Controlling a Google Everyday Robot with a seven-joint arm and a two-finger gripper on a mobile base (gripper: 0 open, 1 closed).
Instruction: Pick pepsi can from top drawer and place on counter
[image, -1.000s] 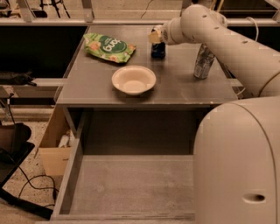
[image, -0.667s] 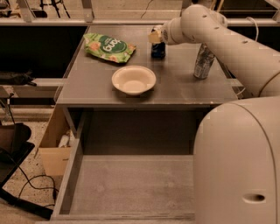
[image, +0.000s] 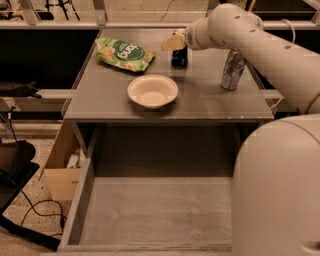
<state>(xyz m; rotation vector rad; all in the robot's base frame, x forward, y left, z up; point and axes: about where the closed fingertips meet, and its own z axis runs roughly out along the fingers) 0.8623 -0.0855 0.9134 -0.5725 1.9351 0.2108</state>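
The pepsi can (image: 179, 58) stands upright on the counter (image: 200, 97) near its back edge, dark blue, with its top partly hidden by my gripper. My gripper (image: 173, 43) is around the can's upper part, at the end of the white arm that reaches in from the right. The top drawer (image: 80, 200) is pulled out below the counter, and I see only its grey floor inside.
A white bowl (image: 152, 91) sits mid-counter. A green snack bag (image: 124, 54) lies at the back left. A tall silver can (image: 233, 70) stands at the right. A cardboard box (image: 60, 172) and cables are on the floor at the left. My white body fills the lower right.
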